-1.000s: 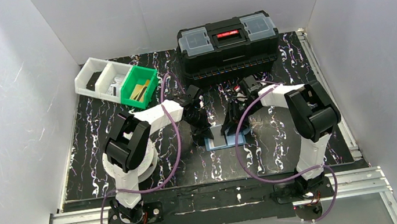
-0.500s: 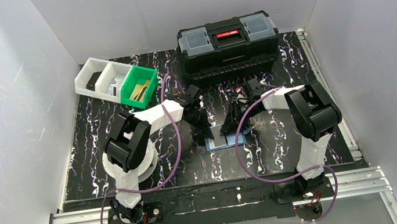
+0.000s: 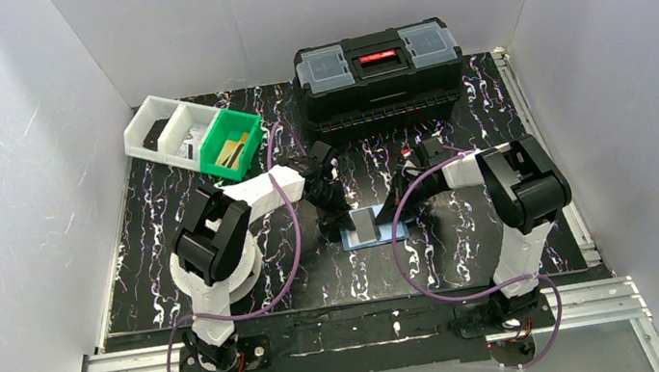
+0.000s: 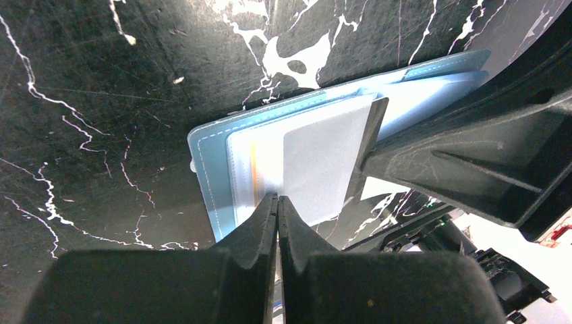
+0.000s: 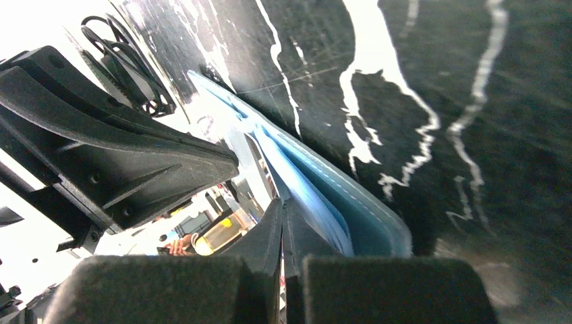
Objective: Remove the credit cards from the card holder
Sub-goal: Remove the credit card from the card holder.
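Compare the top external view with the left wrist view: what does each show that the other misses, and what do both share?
Only the top external view shows the black toolbox, the green bin, the white bins and both whole arms. Only the left wrist view shows the orange stripe inside the card holder, and the left hand shut, its tips over the holder. Both show the blue holder lying open on the black marbled table with a pale grey card on it.
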Robot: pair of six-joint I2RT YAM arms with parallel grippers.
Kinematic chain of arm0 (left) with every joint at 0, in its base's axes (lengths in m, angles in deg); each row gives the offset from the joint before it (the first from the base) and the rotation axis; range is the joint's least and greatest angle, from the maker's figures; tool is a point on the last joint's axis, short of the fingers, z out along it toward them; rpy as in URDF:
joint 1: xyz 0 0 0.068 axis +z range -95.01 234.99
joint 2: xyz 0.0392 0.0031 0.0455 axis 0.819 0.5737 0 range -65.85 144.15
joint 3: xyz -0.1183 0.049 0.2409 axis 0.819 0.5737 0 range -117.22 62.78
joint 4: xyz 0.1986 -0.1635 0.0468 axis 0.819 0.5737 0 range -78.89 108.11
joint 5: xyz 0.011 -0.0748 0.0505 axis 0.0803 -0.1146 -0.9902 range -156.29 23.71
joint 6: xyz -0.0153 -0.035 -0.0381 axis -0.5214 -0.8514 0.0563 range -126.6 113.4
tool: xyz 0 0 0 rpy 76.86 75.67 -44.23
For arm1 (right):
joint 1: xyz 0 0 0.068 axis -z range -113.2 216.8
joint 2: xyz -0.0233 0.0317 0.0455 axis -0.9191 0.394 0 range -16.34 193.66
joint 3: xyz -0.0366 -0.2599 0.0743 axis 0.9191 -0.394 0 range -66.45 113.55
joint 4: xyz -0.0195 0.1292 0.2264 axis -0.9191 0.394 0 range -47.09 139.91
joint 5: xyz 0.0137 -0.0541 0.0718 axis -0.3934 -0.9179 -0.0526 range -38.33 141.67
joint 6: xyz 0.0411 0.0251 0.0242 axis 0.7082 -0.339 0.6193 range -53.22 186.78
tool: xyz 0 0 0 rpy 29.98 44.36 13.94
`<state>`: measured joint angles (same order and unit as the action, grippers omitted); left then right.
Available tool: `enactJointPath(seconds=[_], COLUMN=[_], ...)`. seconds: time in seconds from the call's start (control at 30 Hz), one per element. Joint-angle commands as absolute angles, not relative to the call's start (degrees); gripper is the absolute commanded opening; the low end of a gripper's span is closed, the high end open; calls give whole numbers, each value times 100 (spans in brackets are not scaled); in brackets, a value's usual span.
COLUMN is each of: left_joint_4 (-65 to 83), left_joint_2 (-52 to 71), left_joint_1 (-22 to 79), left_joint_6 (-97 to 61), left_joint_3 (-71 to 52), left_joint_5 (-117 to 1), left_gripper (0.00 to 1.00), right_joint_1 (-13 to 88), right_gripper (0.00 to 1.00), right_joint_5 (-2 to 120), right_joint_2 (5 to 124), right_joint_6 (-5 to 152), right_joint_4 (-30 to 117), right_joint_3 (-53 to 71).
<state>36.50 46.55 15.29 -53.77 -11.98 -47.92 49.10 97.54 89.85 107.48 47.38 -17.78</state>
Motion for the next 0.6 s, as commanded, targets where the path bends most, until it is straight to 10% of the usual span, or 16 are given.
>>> enactJointPath(seconds=[0.0, 0.13, 0.33, 0.57], left_joint_4=[4104, 4099, 4100, 4098], left_joint_2=[5026, 5037, 5107, 5152], left_joint_1=[1485, 1494, 1489, 1484], left_joint_6=[-5284, -5278, -5265, -5249], left_joint_3=[-1041, -1043, -1117, -1169], left_joint_5=[-5326, -5290, -5245, -5188], left_gripper=[0, 0, 0, 0], right_joint_1=[5101, 5133, 5109, 4981], right_gripper=[1, 1, 41, 39], right_joint_5=[9769, 9841, 10051, 10109], right_joint_2=[8750, 8774, 8877, 9146], right_joint_6=[10727, 10738, 10770, 10729], right_joint_4=[4545, 4474, 4351, 4438], right_joint_3=[-1978, -2031, -2044, -1850])
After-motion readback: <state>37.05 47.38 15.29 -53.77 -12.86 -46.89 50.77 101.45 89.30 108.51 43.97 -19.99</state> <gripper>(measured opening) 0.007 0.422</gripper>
